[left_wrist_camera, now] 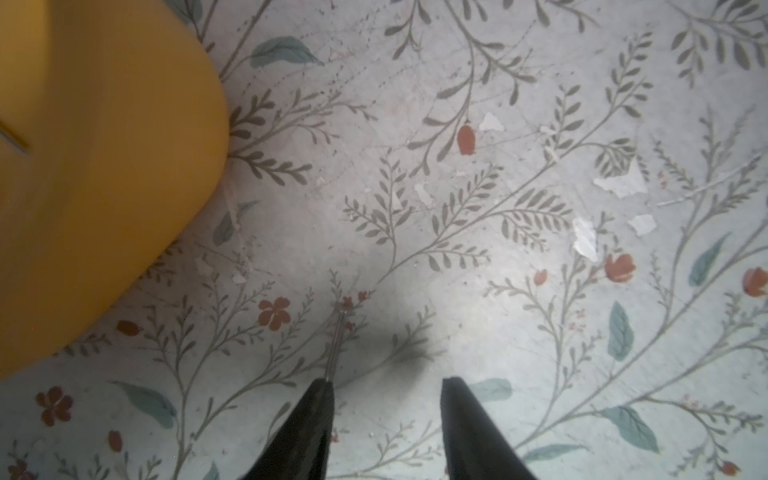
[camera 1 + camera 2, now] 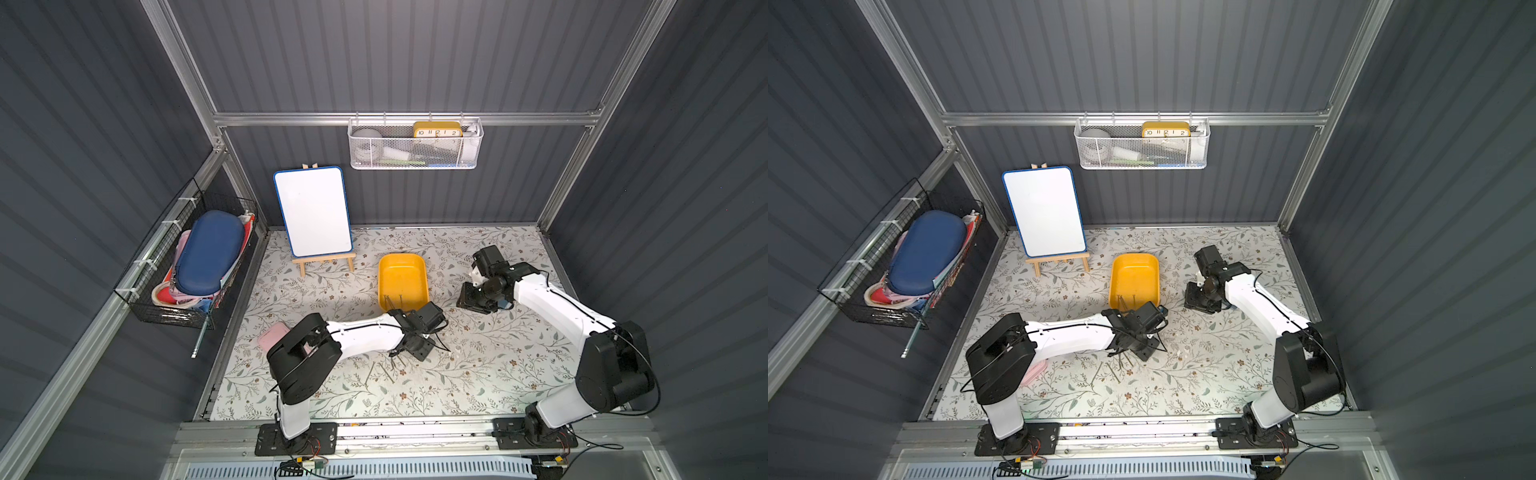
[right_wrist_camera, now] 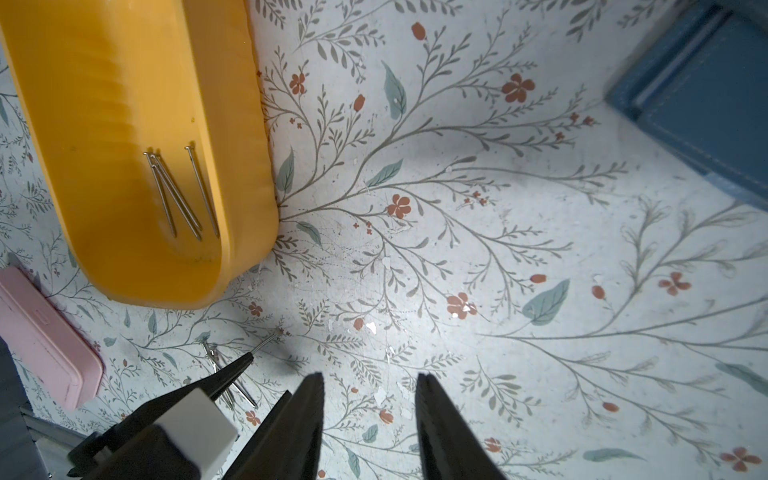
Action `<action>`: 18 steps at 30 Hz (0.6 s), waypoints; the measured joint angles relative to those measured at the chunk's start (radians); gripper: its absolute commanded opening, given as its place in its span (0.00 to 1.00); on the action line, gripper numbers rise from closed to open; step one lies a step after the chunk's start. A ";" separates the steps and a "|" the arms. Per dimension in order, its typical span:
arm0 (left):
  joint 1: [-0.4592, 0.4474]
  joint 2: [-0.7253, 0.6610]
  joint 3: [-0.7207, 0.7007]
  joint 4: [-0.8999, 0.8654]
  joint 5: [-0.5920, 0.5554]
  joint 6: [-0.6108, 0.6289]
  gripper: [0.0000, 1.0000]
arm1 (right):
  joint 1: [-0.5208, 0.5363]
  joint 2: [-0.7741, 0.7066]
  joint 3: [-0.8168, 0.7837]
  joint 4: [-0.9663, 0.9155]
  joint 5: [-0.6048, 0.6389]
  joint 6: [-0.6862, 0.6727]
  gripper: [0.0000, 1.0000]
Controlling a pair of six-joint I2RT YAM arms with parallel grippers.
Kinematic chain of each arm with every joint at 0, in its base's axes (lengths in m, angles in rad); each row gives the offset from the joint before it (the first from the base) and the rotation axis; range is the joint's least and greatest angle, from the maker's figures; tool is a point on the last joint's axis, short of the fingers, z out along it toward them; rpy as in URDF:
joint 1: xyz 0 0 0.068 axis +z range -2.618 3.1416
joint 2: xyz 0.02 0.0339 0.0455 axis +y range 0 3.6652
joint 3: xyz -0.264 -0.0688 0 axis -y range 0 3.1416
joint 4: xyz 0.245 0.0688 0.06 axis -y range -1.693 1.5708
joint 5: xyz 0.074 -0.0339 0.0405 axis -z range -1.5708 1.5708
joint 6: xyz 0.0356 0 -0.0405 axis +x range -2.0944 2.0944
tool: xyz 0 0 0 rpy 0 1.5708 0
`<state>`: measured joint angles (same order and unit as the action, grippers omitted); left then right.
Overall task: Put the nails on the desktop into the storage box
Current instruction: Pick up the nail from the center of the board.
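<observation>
Loose nails (image 2: 383, 371) lie on the bench (image 2: 478, 374), near centre. Just beyond, the left end effector (image 1: 386, 382) stands moderately wide, one nail (image 1: 336, 345) jutting from a fingertip. Farther right, the right end effector (image 3: 370, 376) stands parted, empty. The orange box (image 2: 401, 274) holds more nails (image 3: 178, 195).

You'll see a blue-framed whiteboard (image 2: 312, 211) on a wooden easel (image 2: 324, 259), a white mesh basket (image 2: 415, 160) holding a yellow clock (image 2: 437, 129), and a flat pink case (image 3: 45, 336).

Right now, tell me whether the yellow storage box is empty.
No, several nails lie on the floor of the storage box in the right wrist view.
</observation>
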<state>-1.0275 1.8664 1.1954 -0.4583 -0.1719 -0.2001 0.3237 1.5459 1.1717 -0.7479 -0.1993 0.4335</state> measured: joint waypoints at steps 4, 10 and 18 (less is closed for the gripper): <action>0.009 0.045 0.031 -0.026 -0.012 0.005 0.43 | -0.001 0.000 0.000 0.000 0.002 -0.007 0.39; 0.037 0.077 0.072 -0.051 -0.007 0.019 0.26 | -0.004 0.000 -0.018 0.023 0.011 -0.010 0.38; 0.060 0.110 0.118 -0.074 0.024 0.039 0.06 | -0.006 0.000 -0.020 0.029 0.013 -0.021 0.37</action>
<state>-0.9680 1.9762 1.3132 -0.5320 -0.1482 -0.1616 0.3180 1.5459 1.1515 -0.7185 -0.1867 0.4126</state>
